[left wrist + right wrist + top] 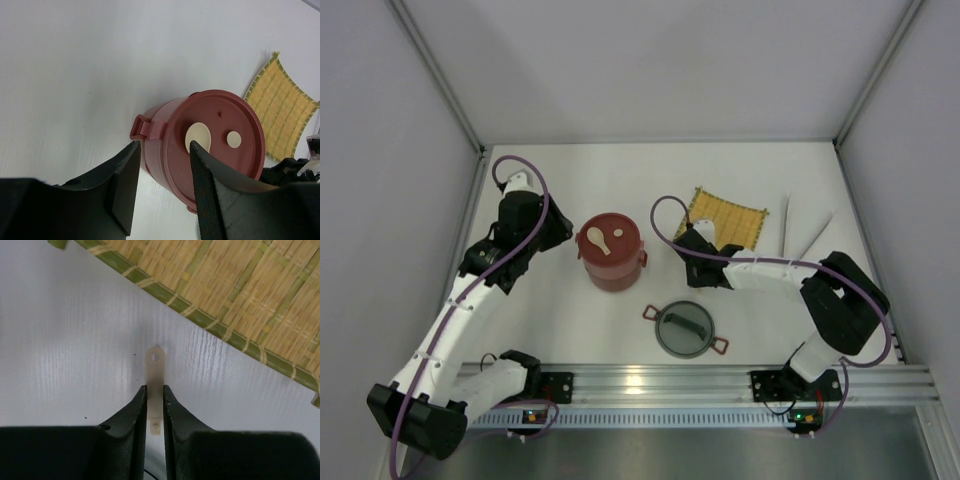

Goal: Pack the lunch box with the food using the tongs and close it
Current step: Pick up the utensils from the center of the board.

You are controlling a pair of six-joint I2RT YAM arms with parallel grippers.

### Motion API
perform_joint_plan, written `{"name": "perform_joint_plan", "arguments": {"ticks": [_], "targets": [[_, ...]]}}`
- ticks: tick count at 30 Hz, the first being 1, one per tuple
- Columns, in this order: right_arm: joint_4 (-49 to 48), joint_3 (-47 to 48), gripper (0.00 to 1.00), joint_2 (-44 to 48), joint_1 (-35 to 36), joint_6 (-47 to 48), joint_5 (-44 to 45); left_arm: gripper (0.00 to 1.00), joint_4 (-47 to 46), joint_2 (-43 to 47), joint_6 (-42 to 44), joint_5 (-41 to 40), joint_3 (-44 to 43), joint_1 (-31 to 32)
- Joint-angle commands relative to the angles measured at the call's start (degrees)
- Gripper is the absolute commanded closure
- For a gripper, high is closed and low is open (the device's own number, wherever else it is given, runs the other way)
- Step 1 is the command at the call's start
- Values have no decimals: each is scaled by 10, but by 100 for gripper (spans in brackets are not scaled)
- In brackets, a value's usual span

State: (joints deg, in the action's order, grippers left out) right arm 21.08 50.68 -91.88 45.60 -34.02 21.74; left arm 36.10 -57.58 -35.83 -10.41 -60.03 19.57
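The dark-red lunch box stands stacked and lidded at mid-table, with a cream spoon-shaped piece lying on its flat lid. My left gripper hovers open just left of it, its fingers pointing toward the box without touching. The grey domed lid lies in front of the box. The pale tongs lie at the far right. My right gripper is shut on a thin cream strip low over the table beside the mat. The food is out of view.
A yellow woven mat lies behind the right gripper, and its green-edged border runs just ahead of the fingers. White walls enclose the table on three sides. The aluminium rail with the arm bases runs along the near edge.
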Motion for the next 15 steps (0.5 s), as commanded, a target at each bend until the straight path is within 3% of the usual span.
{"name": "perform_joint_plan", "arguments": {"ticks": [1, 15], "targets": [[19, 23, 100, 34, -1, 6, 4, 51, -4, 12, 4, -7, -17, 2], [65, 78, 100, 82, 1, 23, 3, 51, -5, 12, 5, -7, -18, 2]]}}
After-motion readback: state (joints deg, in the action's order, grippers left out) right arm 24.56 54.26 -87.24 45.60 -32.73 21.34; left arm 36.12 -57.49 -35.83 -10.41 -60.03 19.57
